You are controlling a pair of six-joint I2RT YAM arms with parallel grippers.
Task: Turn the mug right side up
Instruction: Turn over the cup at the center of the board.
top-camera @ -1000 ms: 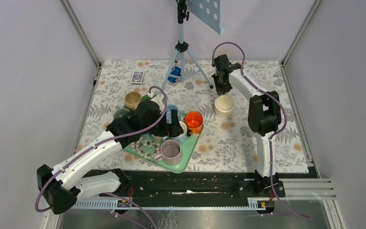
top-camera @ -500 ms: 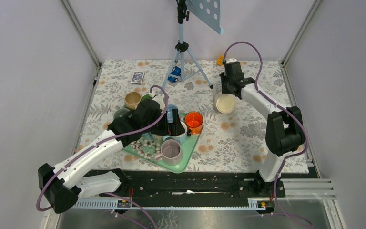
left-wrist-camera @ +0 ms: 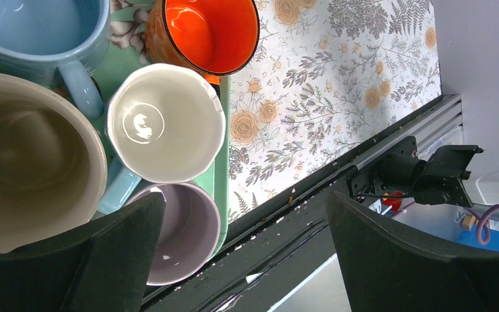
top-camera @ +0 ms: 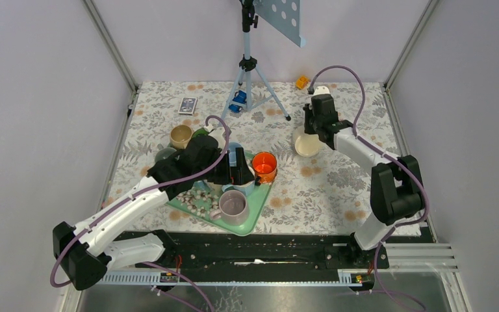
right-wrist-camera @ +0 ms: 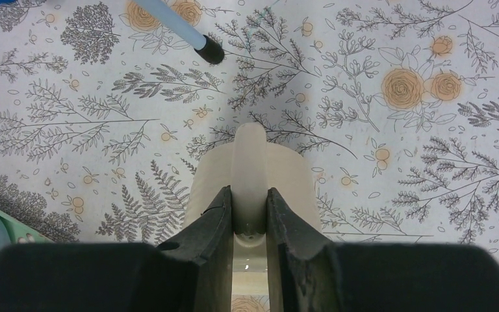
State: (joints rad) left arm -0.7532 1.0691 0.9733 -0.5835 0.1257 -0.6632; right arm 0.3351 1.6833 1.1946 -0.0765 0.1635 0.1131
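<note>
Fingers [right-wrist-camera: 211,224] of the right gripper [right-wrist-camera: 250,214] are pinching the handle [right-wrist-camera: 250,162] of the cream mug [right-wrist-camera: 292,185], one on each side, nice and tight. The left gripper [left-wrist-camera: 243,208] has its fingers [left-wrist-camera: 104,260] spread wide with nothing between them, hanging over the mugs on the tray.

Rest of the scene, big to small, clock positions from the table's middle in the top view:

- floral tablecloth [top-camera: 325,188] covers the whole table
- blue tripod [top-camera: 250,71] at 12 o'clock, with a perforated board [top-camera: 282,16] up top
- green tray [top-camera: 260,211] at about 7 o'clock
- the cream mug at roughly 2 o'clock, well apart from the tray. From above it looks like I'm seeing into its mouth, but I can't tell if it's tilted or touching the cloth
- on the tray: beige mug [left-wrist-camera: 26,169], blue mug [left-wrist-camera: 32,32], lavender mug [top-camera: 233,206], orange mug [top-camera: 264,166] and white mug [left-wrist-camera: 166,123], all packed together and mouths up
- tan cup [top-camera: 180,136] at 10 o'clock, off the tray
- white flowers printed on the tray's left part
- tiny orange thing [top-camera: 302,82] at 1 o'clock by the back edge
</note>
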